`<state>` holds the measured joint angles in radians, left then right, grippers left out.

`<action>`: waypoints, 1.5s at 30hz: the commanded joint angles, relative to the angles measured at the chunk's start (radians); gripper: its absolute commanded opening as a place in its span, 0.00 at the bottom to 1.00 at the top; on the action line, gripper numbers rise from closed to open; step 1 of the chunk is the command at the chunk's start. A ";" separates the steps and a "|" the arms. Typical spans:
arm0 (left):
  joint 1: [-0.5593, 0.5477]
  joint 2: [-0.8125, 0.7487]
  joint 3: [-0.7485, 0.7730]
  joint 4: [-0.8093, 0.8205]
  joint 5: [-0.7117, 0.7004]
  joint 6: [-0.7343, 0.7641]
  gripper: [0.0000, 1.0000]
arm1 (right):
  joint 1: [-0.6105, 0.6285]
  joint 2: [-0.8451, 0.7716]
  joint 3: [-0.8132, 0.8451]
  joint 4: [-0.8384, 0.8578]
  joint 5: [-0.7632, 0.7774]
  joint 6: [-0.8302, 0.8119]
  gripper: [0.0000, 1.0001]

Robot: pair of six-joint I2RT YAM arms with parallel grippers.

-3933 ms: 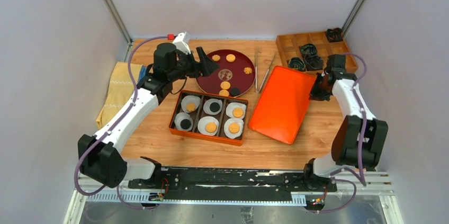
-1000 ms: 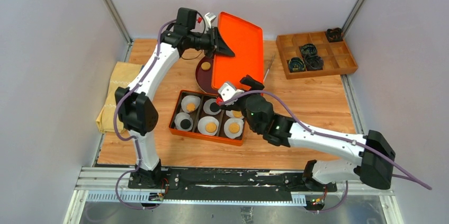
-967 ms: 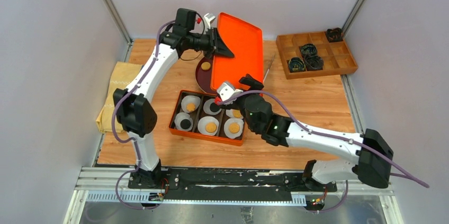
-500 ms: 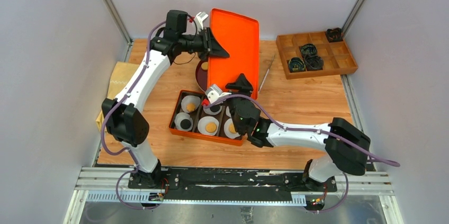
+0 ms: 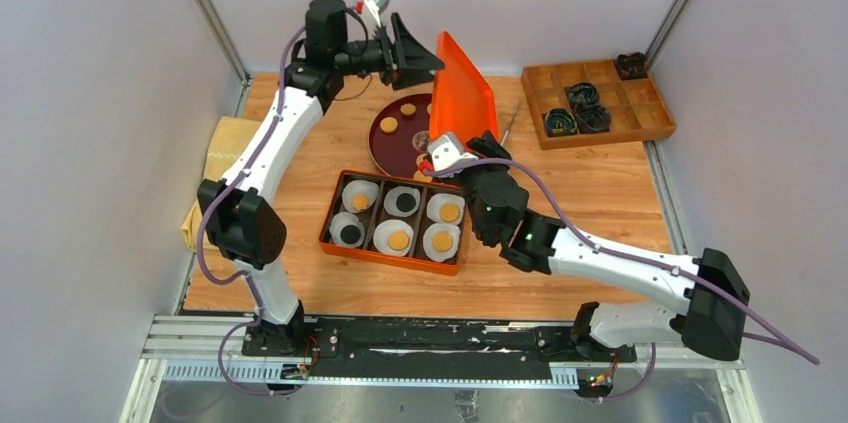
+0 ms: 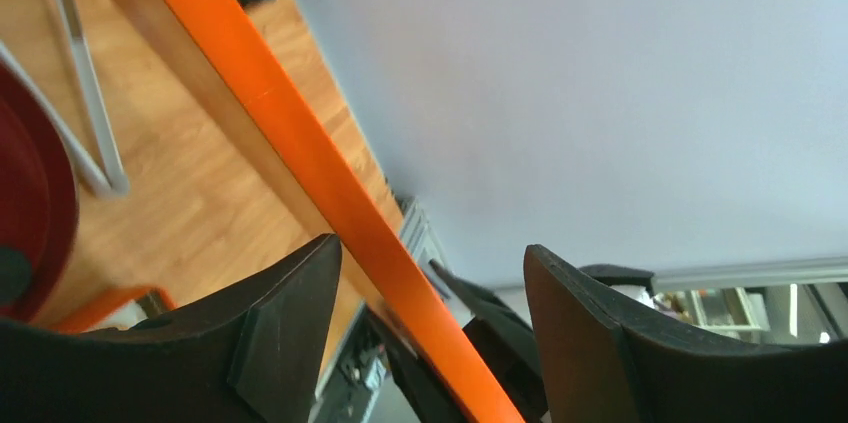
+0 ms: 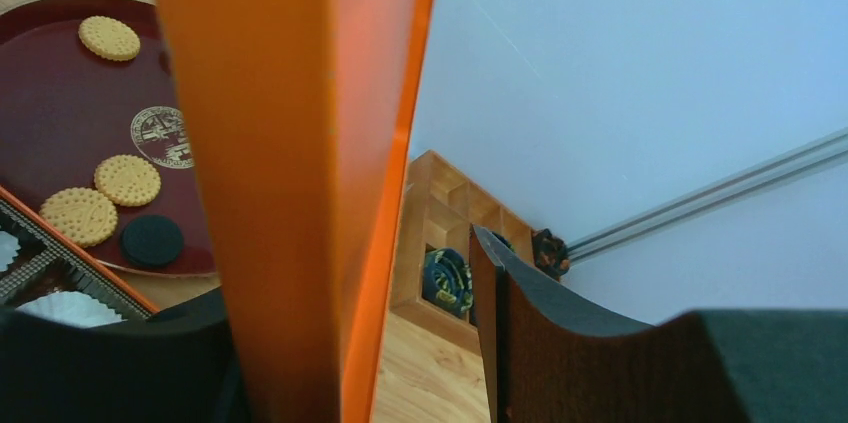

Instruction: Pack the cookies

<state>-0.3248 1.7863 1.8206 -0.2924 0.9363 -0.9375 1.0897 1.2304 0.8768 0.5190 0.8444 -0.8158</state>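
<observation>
Cookies (image 5: 399,240) fill an orange box (image 5: 390,257) near the middle of the worktop (image 5: 600,203). The box holds six white paper cups (image 5: 384,231) in two rows, with one cookie in each, four tan and two black. More cookies lie loose on a dark red round plate (image 5: 393,146) just behind the box. The right wrist view shows three tan ones and a black one on it.

An orange lid (image 5: 462,93) stands steeply tilted on edge over the plate's right side, its upper end toward the back wall. The right gripper (image 5: 480,148) grasps the lid's lower end, reaching in past the box's far right corner. In its wrist view the lid runs up between the two fingers.

The left gripper (image 5: 425,46) is raised high beside the lid's upper corner with its fingers spread. In the left wrist view the lid's rim passes between them with clear space on one side, so it is not clamped there.

Metal tongs (image 5: 508,126) lie on the worktop just right of the lid. A wooden divided tray (image 5: 610,138) at the back right holds black coiled things (image 5: 580,108) in some of its compartments. A folded yellow cloth (image 5: 222,168) lies at the worktop's left edge.
</observation>
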 commanded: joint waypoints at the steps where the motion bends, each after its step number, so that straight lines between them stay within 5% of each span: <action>1: 0.052 -0.037 0.131 0.203 -0.020 -0.095 0.73 | -0.043 -0.070 0.055 -0.234 -0.072 0.220 0.00; 7: 0.158 -0.157 0.051 0.260 -0.114 -0.067 0.76 | -0.152 -0.150 0.121 -0.496 -0.217 0.484 0.00; 13: 0.184 -0.370 -0.190 0.082 -0.338 0.225 0.78 | -0.457 -0.294 0.183 -0.636 -0.687 0.870 0.00; 22: 0.184 -0.477 -0.451 0.198 -0.318 0.190 0.78 | -0.669 -0.220 0.368 -0.772 -1.004 1.110 0.00; 28: 0.184 -0.497 -0.551 0.211 -0.344 0.223 0.76 | -0.770 -0.242 0.356 -0.717 -1.133 1.278 0.00; 33: 0.184 -0.557 -0.602 0.157 -0.516 0.306 0.77 | -0.802 -0.258 0.363 -0.724 -1.119 1.318 0.00; 38: 0.184 -0.568 -0.635 0.127 -0.513 0.325 0.77 | -0.818 -0.242 0.319 -0.814 -1.053 1.282 0.00; 41: 0.184 -0.571 -0.675 0.135 -0.505 0.322 0.77 | -0.824 -0.217 0.267 -0.856 -1.020 1.249 0.10; 45: 0.184 -0.576 -0.704 0.134 -0.500 0.324 0.77 | -0.827 -0.199 0.113 -0.823 -1.039 1.277 0.45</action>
<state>-0.1406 1.2171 1.1465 -0.1516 0.4465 -0.6380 0.2802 1.0065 1.1305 -0.2653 -0.2081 0.4526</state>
